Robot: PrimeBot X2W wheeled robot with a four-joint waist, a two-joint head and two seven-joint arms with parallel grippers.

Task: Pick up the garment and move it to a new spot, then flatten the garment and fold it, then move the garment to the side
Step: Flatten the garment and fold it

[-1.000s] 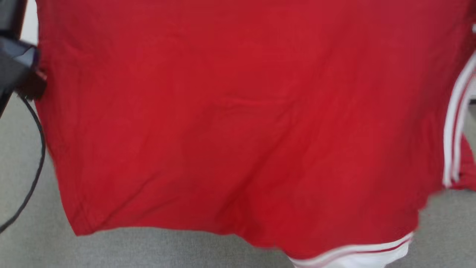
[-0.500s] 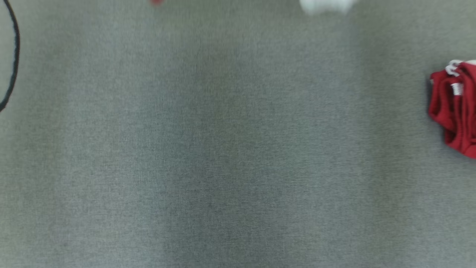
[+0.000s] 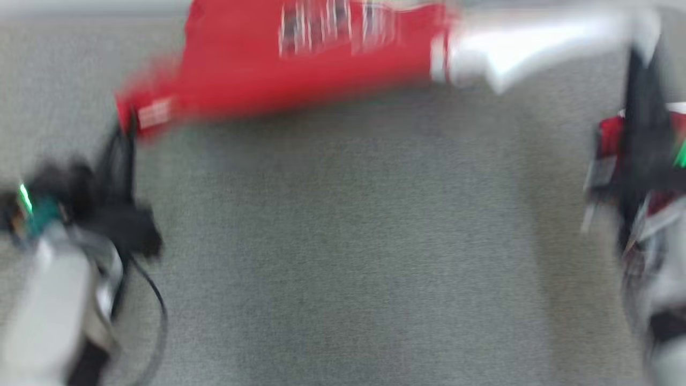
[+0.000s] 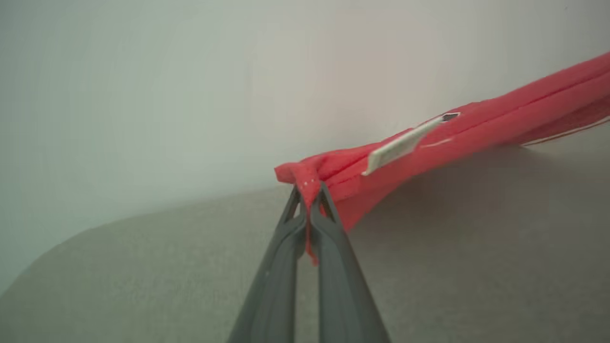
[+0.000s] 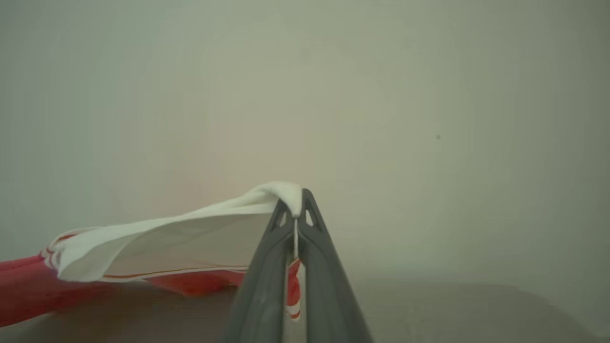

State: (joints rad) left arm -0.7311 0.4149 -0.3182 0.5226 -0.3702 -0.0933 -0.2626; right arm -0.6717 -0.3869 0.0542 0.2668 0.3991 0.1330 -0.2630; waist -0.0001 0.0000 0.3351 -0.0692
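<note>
Red garment (image 4: 500, 119) stretched between left gripper (image 4: 309, 191) and right gripper (image 5: 294, 204) (both clenched on its ends).

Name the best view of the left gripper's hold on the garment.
Left wrist view: the left gripper pinches a red corner of the garment, sharp and close. Head view blurs it; right wrist view shows the white end.

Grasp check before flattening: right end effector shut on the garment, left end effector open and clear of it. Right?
Not quite. The left end effector is not open: the left wrist view shows it shut, pinching a red edge of the garment. The right end effector is shut on the garment, as you said.
</note>
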